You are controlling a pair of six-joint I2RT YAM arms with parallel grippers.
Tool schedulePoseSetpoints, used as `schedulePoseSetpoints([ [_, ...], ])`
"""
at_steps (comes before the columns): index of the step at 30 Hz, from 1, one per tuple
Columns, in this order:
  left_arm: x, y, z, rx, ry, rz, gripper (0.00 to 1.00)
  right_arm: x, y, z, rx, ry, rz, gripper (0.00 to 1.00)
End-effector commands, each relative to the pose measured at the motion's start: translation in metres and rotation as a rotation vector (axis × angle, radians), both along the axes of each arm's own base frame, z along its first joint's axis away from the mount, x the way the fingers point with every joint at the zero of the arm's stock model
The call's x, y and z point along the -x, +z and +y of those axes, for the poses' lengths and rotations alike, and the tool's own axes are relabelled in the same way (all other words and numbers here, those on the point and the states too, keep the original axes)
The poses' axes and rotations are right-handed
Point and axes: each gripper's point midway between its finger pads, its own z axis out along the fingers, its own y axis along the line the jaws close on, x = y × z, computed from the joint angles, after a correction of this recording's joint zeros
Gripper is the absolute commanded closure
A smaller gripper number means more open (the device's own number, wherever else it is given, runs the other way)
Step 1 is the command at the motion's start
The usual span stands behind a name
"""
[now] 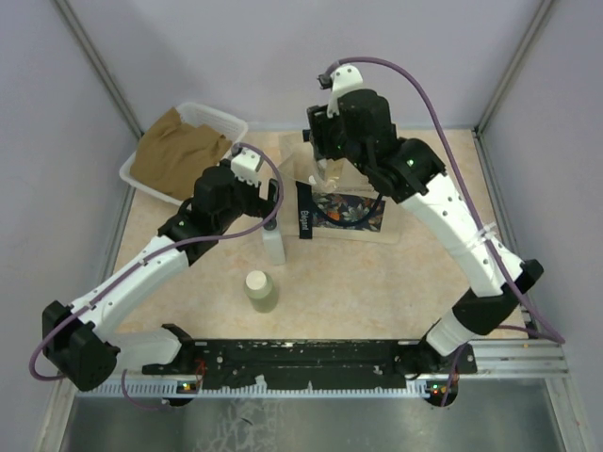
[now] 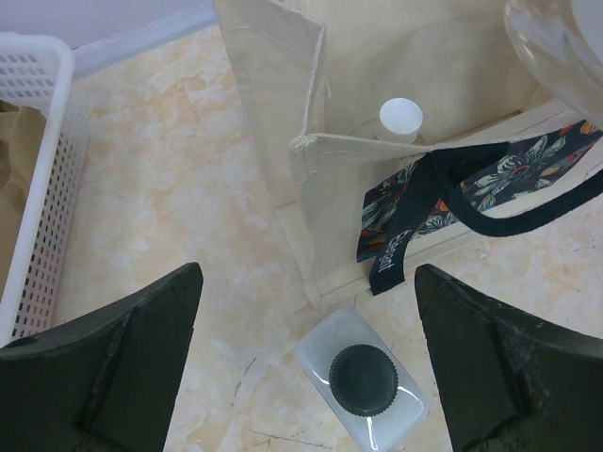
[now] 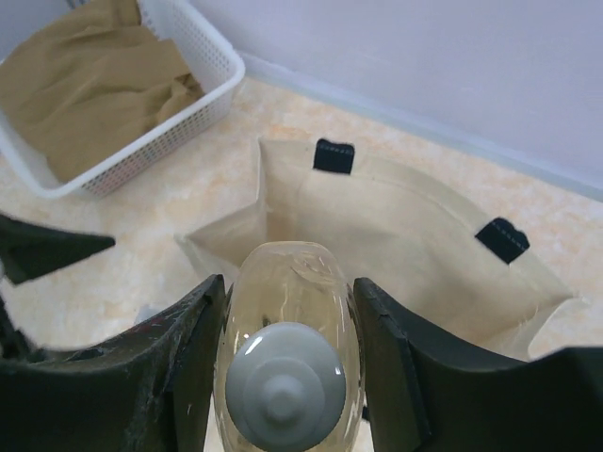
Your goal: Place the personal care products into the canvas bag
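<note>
Bottles stand on the bench (image 1: 377,292) in the view from above. The canvas bag (image 1: 350,215) sits in the middle. It is beige, with a dark flower panel and a black strap. The strap has white letters that read "Elegant". The white bottle (image 1: 272,245) stands at the bag's 9 o'clock. The green bottle (image 1: 261,291), with a cream cap, stands at the white one's 6 o'clock. The left arm (image 1: 141,273) comes in bent from 7 o'clock, with the left jaws over the white bottle. The right arm (image 1: 452,226) bends in from 4 o'clock, with the right jaws above the bag's left end.

In the left wrist view, the left jaws stand wide with nothing in them. The white bottle (image 2: 363,381), black cap up, stands between them, just beside a corner of the canvas bag (image 2: 283,104). A white cap (image 2: 400,118) shows inside the bag at 12 o'clock.

In the right wrist view, the right jaws hold the clear bottle (image 3: 287,311), with its silver cap facing the camera. It hangs over the open canvas bag (image 3: 405,235). The tub (image 3: 203,89) with brown cloth (image 3: 85,89) sits at 10 o'clock.
</note>
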Motion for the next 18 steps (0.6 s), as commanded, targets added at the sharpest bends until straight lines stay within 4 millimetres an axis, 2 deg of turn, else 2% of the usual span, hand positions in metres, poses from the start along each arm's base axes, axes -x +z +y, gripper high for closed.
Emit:
schedulePoseSetpoints([
  [1, -0.004, 0.012, -0.005, 0.024, -0.01, -0.028, 0.01, -0.032, 0.096, -0.029, -0.183, -0.081, -0.24, 1.0],
  [5, -0.005, 0.01, -0.008, 0.026, -0.023, -0.029, 0.01, -0.056, 0.104, -0.045, -0.192, -0.113, -0.251, 1.0],
  [9, -0.008, 0.004, -0.011, 0.019, -0.028, -0.018, 0.01, -0.072, 0.093, -0.062, -0.156, -0.17, -0.219, 1.0],
  [11, -0.009, 0.0, -0.013, 0.016, -0.03, -0.012, 0.01, -0.079, 0.078, -0.068, -0.125, -0.197, -0.194, 1.0],
  [18, -0.009, -0.009, -0.016, 0.013, -0.044, 0.002, 0.01, -0.101, -0.008, -0.08, -0.038, -0.252, -0.068, 1.0],
])
